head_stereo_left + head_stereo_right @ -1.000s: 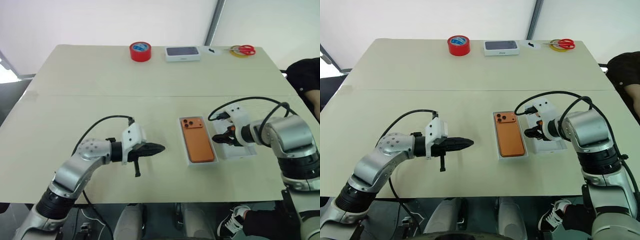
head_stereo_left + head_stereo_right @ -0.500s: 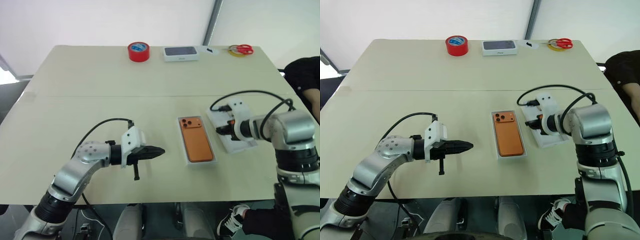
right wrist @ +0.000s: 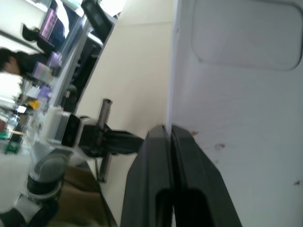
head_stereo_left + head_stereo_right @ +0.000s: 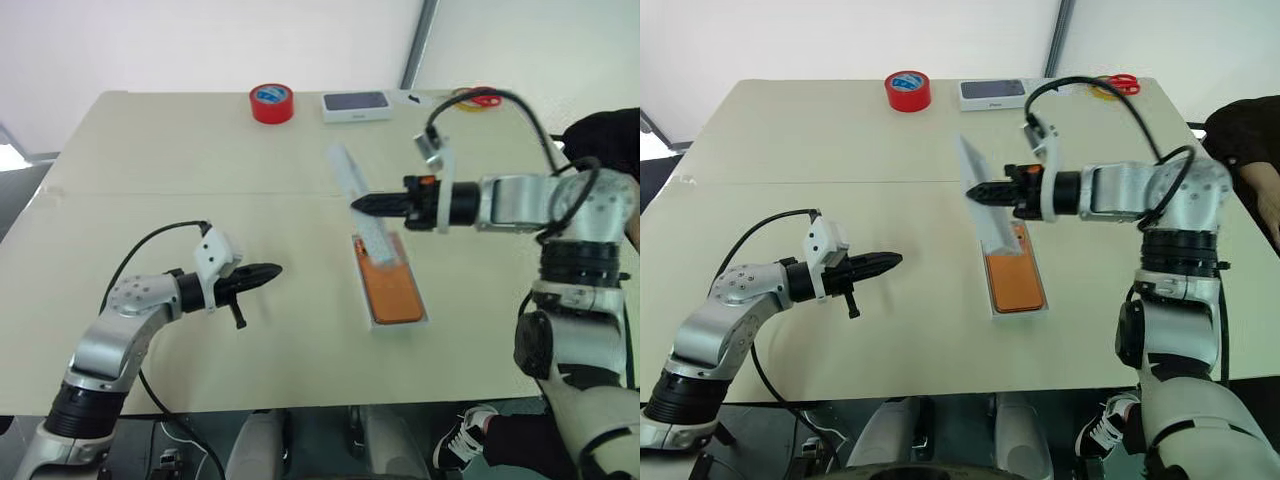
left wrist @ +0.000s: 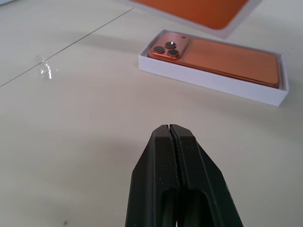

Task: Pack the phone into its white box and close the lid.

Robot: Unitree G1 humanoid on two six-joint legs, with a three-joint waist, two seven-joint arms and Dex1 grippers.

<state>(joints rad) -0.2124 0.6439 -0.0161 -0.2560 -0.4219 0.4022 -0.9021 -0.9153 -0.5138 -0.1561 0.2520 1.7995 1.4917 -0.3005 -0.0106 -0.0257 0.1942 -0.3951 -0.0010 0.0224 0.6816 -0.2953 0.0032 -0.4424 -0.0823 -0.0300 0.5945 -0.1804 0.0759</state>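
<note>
Your right end effector (image 4: 974,191) pinches the lid (image 4: 976,190) edge, held tilted above the white box (image 4: 1012,306); the phone (image 4: 1014,281) lies inside it on the surface (image 4: 910,330) — left end effector (image 4: 895,260) closed, empty.

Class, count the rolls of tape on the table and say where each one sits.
2: the red tape roll at the far edge, left of a white box; a yellowish roll at the far right, under red-handled scissors.
</note>
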